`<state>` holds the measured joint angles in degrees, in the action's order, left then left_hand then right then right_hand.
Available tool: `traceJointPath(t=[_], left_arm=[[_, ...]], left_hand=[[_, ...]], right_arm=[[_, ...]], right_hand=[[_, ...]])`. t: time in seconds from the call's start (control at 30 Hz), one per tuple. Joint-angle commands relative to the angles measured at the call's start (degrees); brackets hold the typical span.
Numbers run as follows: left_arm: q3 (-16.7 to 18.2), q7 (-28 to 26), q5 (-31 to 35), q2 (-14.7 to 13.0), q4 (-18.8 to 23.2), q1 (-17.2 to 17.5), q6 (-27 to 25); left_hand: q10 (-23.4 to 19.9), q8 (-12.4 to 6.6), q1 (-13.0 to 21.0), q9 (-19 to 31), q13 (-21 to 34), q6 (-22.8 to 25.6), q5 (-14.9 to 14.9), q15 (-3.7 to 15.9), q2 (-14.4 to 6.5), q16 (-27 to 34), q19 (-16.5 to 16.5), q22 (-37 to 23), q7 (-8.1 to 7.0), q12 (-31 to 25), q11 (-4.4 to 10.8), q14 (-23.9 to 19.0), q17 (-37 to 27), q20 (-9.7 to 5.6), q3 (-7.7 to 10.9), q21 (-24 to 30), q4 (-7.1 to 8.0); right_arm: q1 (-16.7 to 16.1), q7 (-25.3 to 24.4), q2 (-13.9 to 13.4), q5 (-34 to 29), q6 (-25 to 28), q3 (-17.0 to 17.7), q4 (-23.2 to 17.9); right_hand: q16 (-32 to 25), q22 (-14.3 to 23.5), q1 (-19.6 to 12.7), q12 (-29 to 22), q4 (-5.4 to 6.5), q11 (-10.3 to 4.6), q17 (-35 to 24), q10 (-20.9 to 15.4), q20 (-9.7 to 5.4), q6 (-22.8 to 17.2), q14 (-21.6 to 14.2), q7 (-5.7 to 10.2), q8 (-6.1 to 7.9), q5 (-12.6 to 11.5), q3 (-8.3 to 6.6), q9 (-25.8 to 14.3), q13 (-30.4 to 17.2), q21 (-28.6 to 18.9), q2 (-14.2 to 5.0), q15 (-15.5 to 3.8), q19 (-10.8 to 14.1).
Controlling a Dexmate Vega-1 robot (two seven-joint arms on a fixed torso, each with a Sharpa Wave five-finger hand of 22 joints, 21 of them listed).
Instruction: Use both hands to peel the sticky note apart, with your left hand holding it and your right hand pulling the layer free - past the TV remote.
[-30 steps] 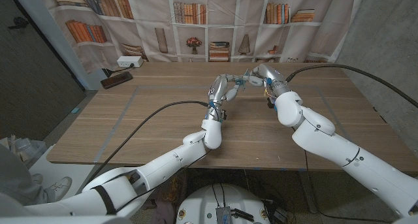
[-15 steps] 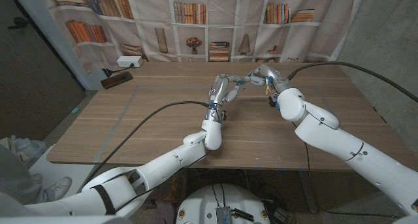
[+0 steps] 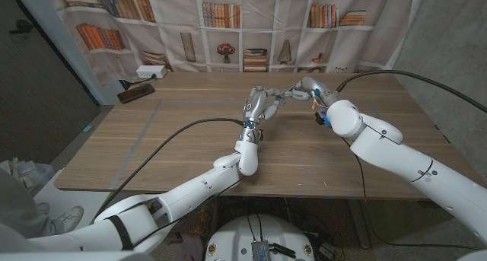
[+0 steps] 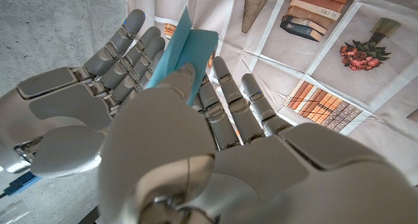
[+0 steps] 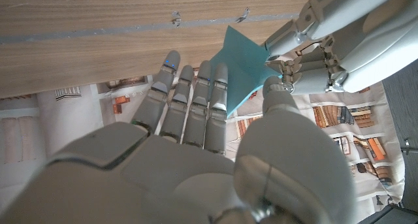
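We see the left hand and right hand meet above the counter, both pinching the blue sticky note; remote far left.

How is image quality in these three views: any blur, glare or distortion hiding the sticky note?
Head view: evenly lit, wide-angle bowing at the edges; the sticky note is too small to resolve between the left hand and right hand. Left wrist view: sharp note, the hand's near bulk soft. Right wrist view: note crisp, no glare.
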<state>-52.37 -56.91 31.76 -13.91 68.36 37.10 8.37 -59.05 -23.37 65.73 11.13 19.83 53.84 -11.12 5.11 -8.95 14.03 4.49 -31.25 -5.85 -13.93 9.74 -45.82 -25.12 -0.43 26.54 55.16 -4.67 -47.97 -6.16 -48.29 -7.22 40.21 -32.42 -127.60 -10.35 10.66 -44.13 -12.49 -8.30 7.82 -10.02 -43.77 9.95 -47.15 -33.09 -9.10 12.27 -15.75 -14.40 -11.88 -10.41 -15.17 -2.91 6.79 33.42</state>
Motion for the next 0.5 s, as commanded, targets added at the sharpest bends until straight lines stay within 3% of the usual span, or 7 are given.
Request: traceJointPath(t=[0.03,0.3,0.5], left_arm=[[-0.4,0.0,0.4,-0.3,0.5,0.3,-0.8],[-0.4,0.0,0.3,-0.3,0.4,0.1,-0.5],[-0.5,-0.3,0.6,-0.4,0.4,0.1,-0.6]], left_hand=[[-0.8,-0.50,0.6,0.2,0.2,1.2,-0.2,7.83,-0.7,0.6,-0.2,-1.1,-0.35,0.1,0.29,0.2,-0.4,-0.57,-0.10,1.3,0.09],[-1.2,-0.55,0.8,0.2,0.3,1.4,-0.2,7.93,-0.5,1.2,-0.2,-2.8,0.17,0.2,0.25,-0.4,-0.9,-0.92,-0.33,3.4,-0.03],[-1.0,-0.38,0.9,0.2,0.4,1.1,-0.3,7.69,-0.5,0.9,-0.7,-4.2,0.60,0.4,0.14,0.0,-0.9,-0.82,-0.13,5.2,0.01]], right_arm=[[0.3,0.4,-1.5,4.5,-2.2,0.6,0.3],[1.3,1.0,-2.3,5.4,-1.8,0.1,0.4],[1.8,1.2,-2.6,6.4,-1.7,0.1,0.6]], right_hand=[[0.3,0.0,1.0,0.3,0.51,-0.07,-0.3,0.5,0.41,0.5,0.7,-0.02,-0.14,-0.4,0.19,-0.2,0.0,0.5,0.39,0.53,-0.2],[0.1,0.0,0.5,0.3,-0.01,0.01,-0.2,0.7,0.56,0.6,0.6,0.04,-0.20,-0.5,0.08,-0.3,-0.1,0.7,0.83,0.37,-0.2],[-0.1,0.0,-3.1,0.3,-1.51,-0.22,-0.1,0.3,0.29,0.3,0.3,0.18,-0.23,-1.4,-1.91,-0.2,-0.1,0.9,-0.36,-0.17,0.3]])
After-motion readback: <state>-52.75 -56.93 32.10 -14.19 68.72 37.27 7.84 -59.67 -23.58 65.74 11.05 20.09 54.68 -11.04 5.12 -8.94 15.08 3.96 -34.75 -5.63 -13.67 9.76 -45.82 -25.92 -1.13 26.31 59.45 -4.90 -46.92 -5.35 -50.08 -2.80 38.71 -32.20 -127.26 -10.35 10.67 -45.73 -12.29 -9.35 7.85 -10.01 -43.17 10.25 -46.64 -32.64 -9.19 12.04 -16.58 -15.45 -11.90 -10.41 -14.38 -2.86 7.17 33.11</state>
